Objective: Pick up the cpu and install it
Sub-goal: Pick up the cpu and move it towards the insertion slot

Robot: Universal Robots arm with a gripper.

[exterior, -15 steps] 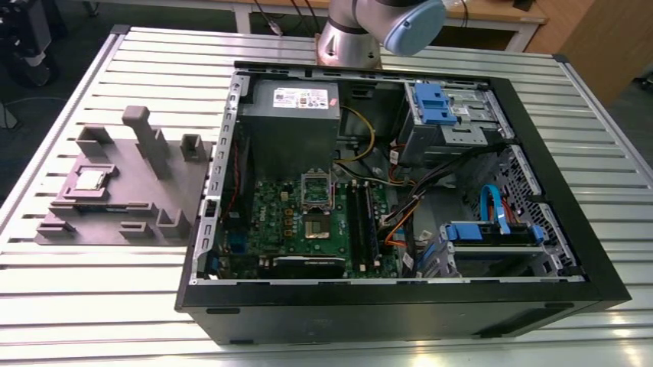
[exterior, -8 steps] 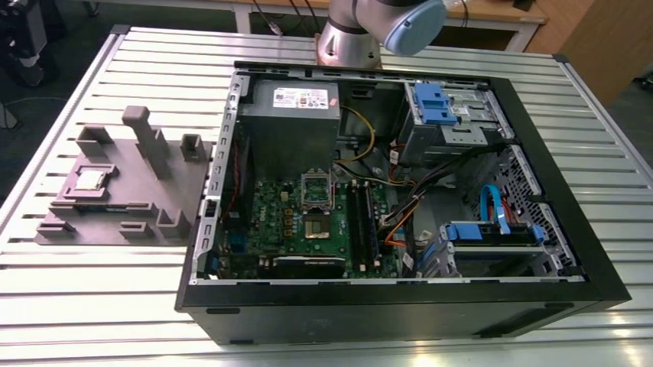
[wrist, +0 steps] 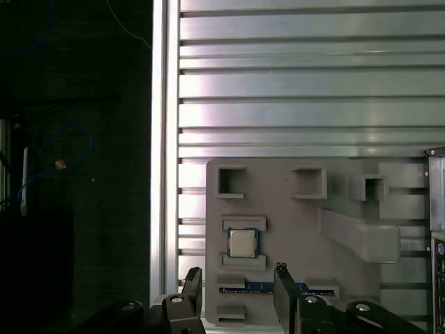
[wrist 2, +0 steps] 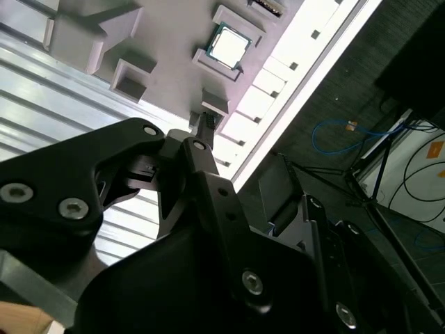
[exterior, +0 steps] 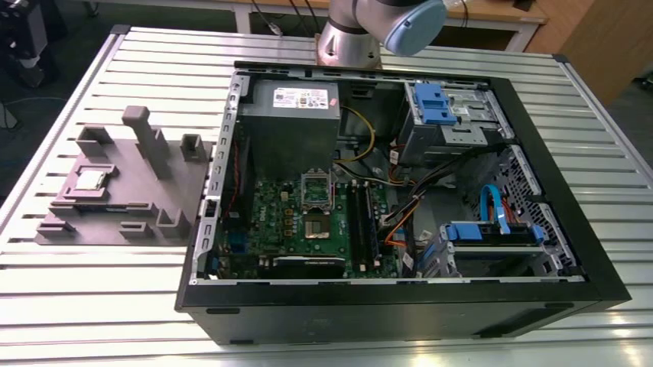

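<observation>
Claw [wrist: 236, 300] spread, empty, hovered over the grey tray [wrist: 292, 229]; cpu [wrist: 242, 242] sat in its pocket (not yet picked). Install not begun.

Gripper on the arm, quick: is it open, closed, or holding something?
Gripper: open, fingers apart, holding nothing. The small square silvery-grey cpu lies untouched in the grey moulded tray.

The exterior view looks steeply down on the open computer case [exterior: 408, 306], the grey tray [exterior: 138, 195] at its nine o'clock. Both wrist views face down from well above, sharing that tray and its cpu [wrist: 242, 242].
</observation>
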